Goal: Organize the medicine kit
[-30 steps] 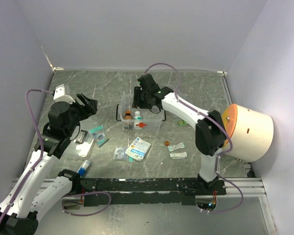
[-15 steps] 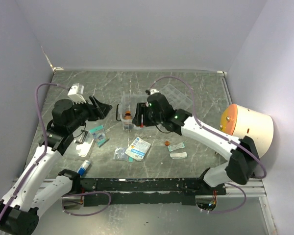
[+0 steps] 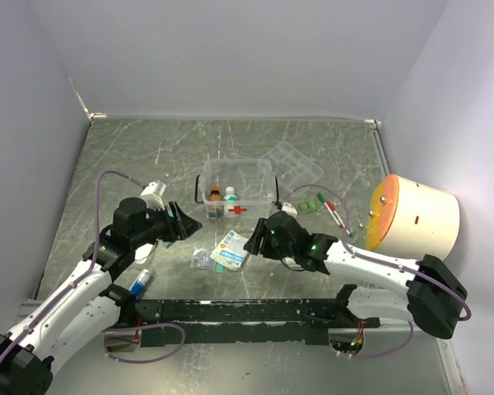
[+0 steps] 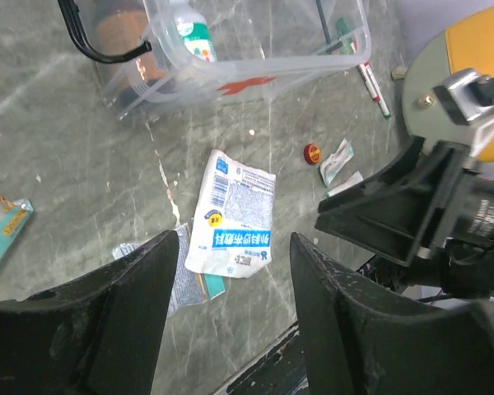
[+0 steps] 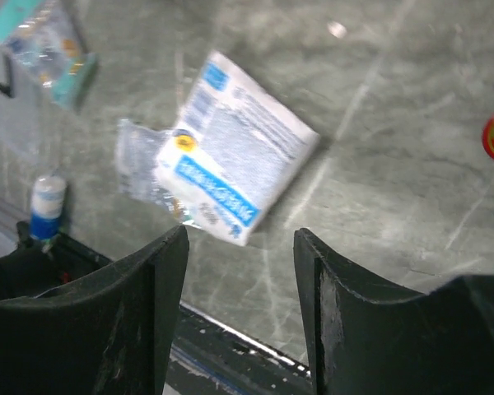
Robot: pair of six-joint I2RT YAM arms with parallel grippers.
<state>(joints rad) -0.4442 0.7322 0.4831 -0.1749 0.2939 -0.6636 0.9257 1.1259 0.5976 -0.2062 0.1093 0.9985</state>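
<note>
The medicine kit (image 3: 255,177), a clear box with a red cross, stands mid-table and holds an orange bottle (image 3: 216,196) and a white bottle (image 3: 230,196); it also shows in the left wrist view (image 4: 255,70). A white sachet with a blue band (image 3: 233,247) lies flat in front of it. My left gripper (image 3: 189,224) hovers left of the sachet, open and empty. My right gripper (image 3: 259,243) hovers just right of it, also open and empty. Each wrist view looks down between its fingers at the sachet (image 4: 235,216) (image 5: 235,148).
A clear packet (image 3: 202,258) lies beside the sachet, and a blue-capped tube (image 3: 142,280) sits near the front rail. A compartmented tray (image 3: 290,162), a pen (image 3: 333,212) and a yellow-faced white dome (image 3: 416,222) are at the right. A red cap (image 4: 313,152) and a teal packet (image 5: 49,45) lie on the table.
My right arm has swung from the kit down towards the near edge, over the sachet. My left gripper has moved right and nearer, towards the same sachet.
</note>
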